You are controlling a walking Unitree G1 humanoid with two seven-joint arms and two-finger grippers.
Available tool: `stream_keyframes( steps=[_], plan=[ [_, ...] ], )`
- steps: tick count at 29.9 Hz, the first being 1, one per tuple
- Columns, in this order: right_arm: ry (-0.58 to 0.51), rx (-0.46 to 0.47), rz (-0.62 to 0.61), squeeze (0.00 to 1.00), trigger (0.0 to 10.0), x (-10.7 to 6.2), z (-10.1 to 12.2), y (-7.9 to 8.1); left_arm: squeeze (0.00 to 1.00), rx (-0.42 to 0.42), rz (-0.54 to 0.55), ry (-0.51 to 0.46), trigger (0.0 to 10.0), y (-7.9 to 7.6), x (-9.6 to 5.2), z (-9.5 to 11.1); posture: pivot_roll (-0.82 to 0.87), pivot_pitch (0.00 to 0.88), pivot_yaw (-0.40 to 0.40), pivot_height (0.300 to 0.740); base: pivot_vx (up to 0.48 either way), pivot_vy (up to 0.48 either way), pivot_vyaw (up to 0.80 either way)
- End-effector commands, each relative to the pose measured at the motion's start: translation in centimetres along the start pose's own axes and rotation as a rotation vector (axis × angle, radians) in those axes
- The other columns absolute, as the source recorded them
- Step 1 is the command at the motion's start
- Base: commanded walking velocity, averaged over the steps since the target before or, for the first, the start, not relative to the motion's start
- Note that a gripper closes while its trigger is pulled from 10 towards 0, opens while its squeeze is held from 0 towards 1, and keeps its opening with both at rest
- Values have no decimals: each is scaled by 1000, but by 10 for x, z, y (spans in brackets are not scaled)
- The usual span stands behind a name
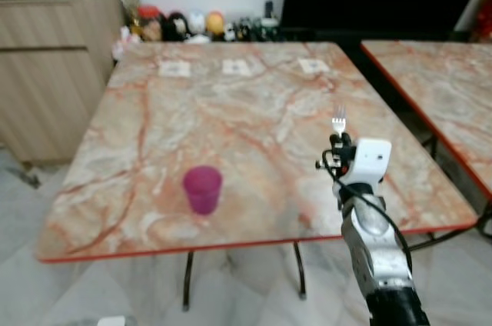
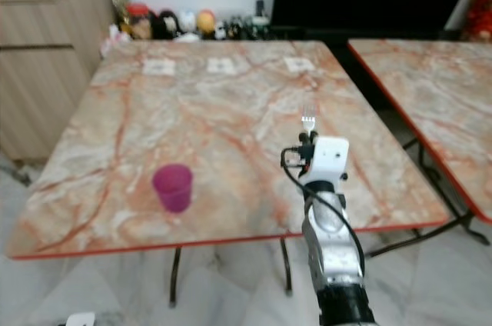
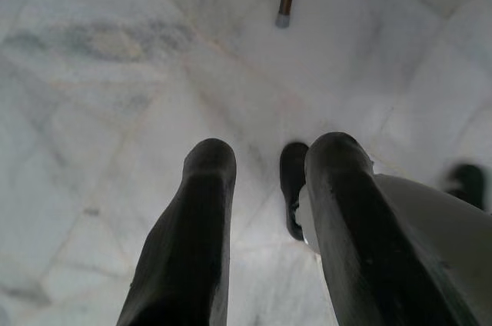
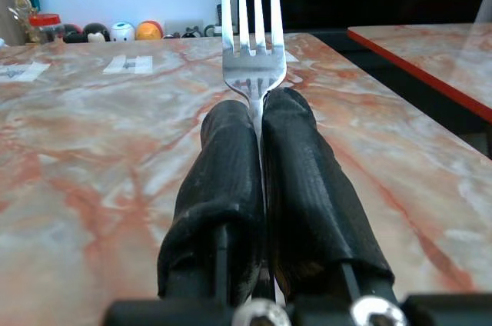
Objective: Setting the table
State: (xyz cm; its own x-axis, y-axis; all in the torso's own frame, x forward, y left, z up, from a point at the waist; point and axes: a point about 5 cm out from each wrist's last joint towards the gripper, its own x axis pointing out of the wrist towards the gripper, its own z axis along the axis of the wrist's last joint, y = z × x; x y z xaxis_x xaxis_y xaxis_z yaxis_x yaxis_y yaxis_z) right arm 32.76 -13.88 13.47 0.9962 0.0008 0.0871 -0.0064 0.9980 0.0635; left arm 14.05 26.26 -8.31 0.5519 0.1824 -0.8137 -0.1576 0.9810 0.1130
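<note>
My right gripper (image 1: 340,140) is shut on a silver fork (image 4: 253,41), whose tines stick out past the black fingers (image 4: 231,180). It hovers over the right front part of the marble table (image 1: 254,122). A magenta cup (image 1: 203,188) stands upright near the table's front edge, to the left of the gripper. My left gripper (image 3: 265,161) hangs open over the pale tiled floor.
Three white paper labels (image 1: 237,68) lie along the table's far side. A second marble table (image 1: 438,88) stands to the right across a narrow gap. A wooden cabinet (image 1: 54,57) is at the left, and small toys (image 1: 184,24) line the back wall.
</note>
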Motion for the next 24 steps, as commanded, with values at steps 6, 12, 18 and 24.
stream_keyframes(
  steps=[6,12,18,24],
  plan=[
    [-19,-9,-3,0,10000,-1,3,-2,0,7,-14,34,10000,-6,-1,-9,-33,0,4,740,0,-476,0],
    [-22,-6,-13,0,10000,0,4,-3,0,10,-14,34,10000,-5,-1,-9,-36,0,11,740,0,-472,0],
    [-29,-5,-19,0,10000,0,5,-4,0,14,-14,33,10000,-5,-1,-8,-38,0,14,740,0,-469,0],
    [-29,-7,-26,0,10000,0,6,-4,0,14,-15,33,10000,-5,-1,-8,-38,0,15,740,0,-467,0]
  ],
)
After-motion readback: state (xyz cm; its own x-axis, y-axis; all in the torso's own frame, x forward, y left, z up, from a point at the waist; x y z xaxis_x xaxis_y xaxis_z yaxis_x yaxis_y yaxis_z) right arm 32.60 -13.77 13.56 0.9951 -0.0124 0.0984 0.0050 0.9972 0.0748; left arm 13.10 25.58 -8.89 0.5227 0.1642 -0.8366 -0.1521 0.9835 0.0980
